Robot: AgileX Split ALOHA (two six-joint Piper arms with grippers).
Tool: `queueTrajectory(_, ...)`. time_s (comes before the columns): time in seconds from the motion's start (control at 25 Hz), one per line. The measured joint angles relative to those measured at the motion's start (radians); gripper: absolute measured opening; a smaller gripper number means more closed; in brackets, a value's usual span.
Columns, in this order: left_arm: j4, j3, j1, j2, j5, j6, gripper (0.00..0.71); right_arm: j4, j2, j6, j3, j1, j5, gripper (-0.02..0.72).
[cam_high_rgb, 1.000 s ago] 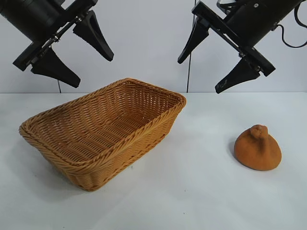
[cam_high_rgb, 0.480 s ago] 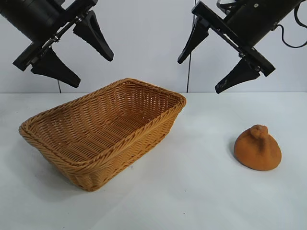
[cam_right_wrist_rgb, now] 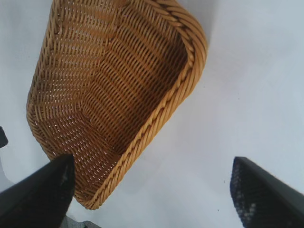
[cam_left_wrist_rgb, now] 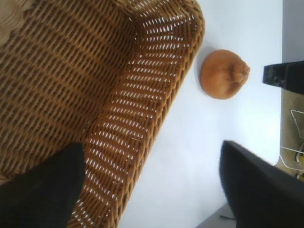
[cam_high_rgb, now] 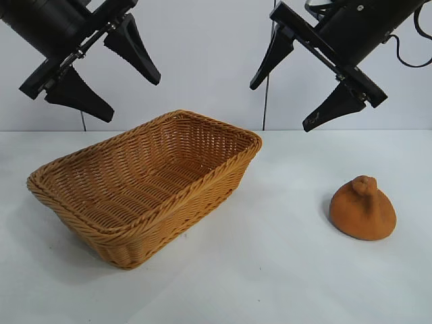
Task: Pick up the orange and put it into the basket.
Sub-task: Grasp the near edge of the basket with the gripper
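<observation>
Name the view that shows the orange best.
Exterior view: the whole orange sits unobstructed on the table, knob up. The left wrist view shows it smaller, beside the basket. The right wrist view misses it.

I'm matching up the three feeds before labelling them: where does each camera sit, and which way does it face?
Exterior: in front of the rig, facing left gripper and right gripper, both open above the table.
Left wrist: looks down on basket and orange; own fingertips show.
Right wrist: looks down on the basket; own fingertips show.
Shared: the basket, in all three.
</observation>
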Motion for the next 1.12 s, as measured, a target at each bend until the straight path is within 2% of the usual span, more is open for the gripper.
queueTrajectory(0.12,0.078,0.012,0.038,-0.051,0.009,-0.091,0.557,0.0,0.0,0.0,0.0,0.0,0.0,0.61)
queueTrajectory(0.24,0.188,0.065,0.048,-0.127,0.014,-0.228,0.557,0.0,0.0,0.0,0.0,0.0,0.0,0.61)
queueTrajectory(0.44,0.349,0.253,0.048,-0.285,-0.032,-0.495,0.557,0.0,0.0,0.0,0.0,0.0,0.0,0.61)
queueTrajectory(0.64,0.381,0.45,0.047,-0.363,-0.158,-0.723,0.557,0.0,0.0,0.0,0.0,0.0,0.0,0.61)
queueTrajectory(0.76,0.385,0.514,0.031,-0.349,-0.21,-0.775,0.557,0.0,0.0,0.0,0.0,0.0,0.0,0.61)
queueTrajectory(0.96,0.383,0.523,-0.035,-0.309,-0.299,-0.82,0.557,0.0,0.0,0.0,0.0,0.0,0.0,0.61)
queueTrajectory(1.12,0.381,0.523,-0.069,-0.241,-0.342,-0.855,0.557,0.0,0.0,0.0,0.0,0.0,0.0,0.61)
